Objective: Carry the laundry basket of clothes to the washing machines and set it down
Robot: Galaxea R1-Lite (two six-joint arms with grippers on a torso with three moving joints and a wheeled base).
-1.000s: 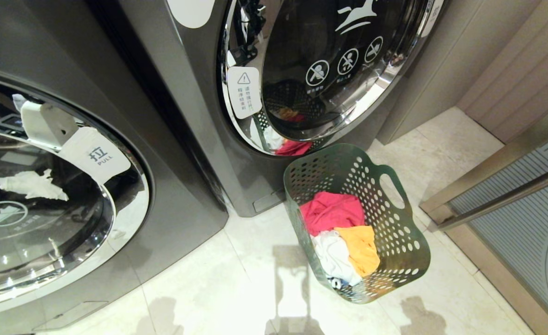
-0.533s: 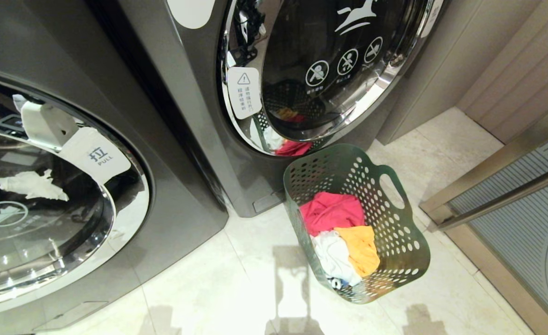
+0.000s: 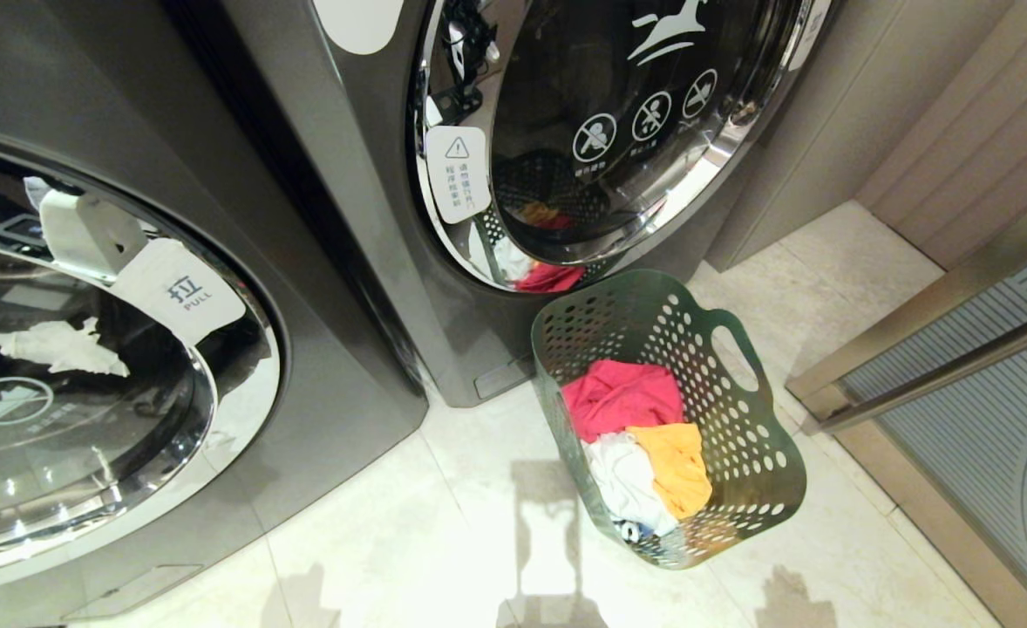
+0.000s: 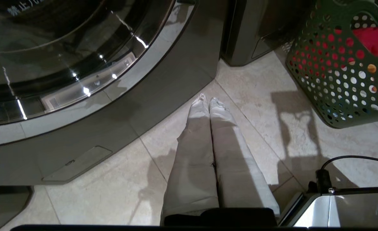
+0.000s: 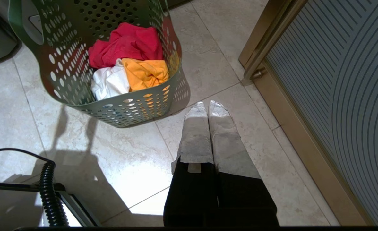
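Laundry basket: the dark green plastic laundry basket (image 3: pixel 744 453), tall, with rounded corners and round holes in its walls, stands on the pale floor tiles (image 3: pixel 444 541), at about five o'clock from the middle of the head view.
Clothes: a pink-red cloth (image 3: pixel 622 397), a white one (image 3: pixel 622 480) and a yellow-orange one (image 3: pixel 675 462) lie inside the basket, below its rim.
Washing machines: two dark grey front-loading washing machines with chrome-ringed glass doors; one (image 3: pixel 112 349) sits at nine o'clock, the other (image 3: pixel 583 131) at twelve o'clock, its lower front just beside the basket's far end.
Left gripper: the left gripper (image 4: pixel 208 100) hangs over bare tile, its pale fingers pressed together and holding nothing; in its wrist view the basket lies at two o'clock, apart from it.
Right gripper: the right gripper (image 5: pixel 207 106) is likewise closed and empty, near the basket's near wall but not touching it, with a ribbed grey sliding door (image 5: pixel 339 96) at three o'clock.
Step in hand: by my reading the basket is set down and both arms are clear of it.
Doing it well: keep both arms away from the oval slot handle (image 3: pixel 734 358) so nothing snags and tips the basket, and leave it square on the tiles.
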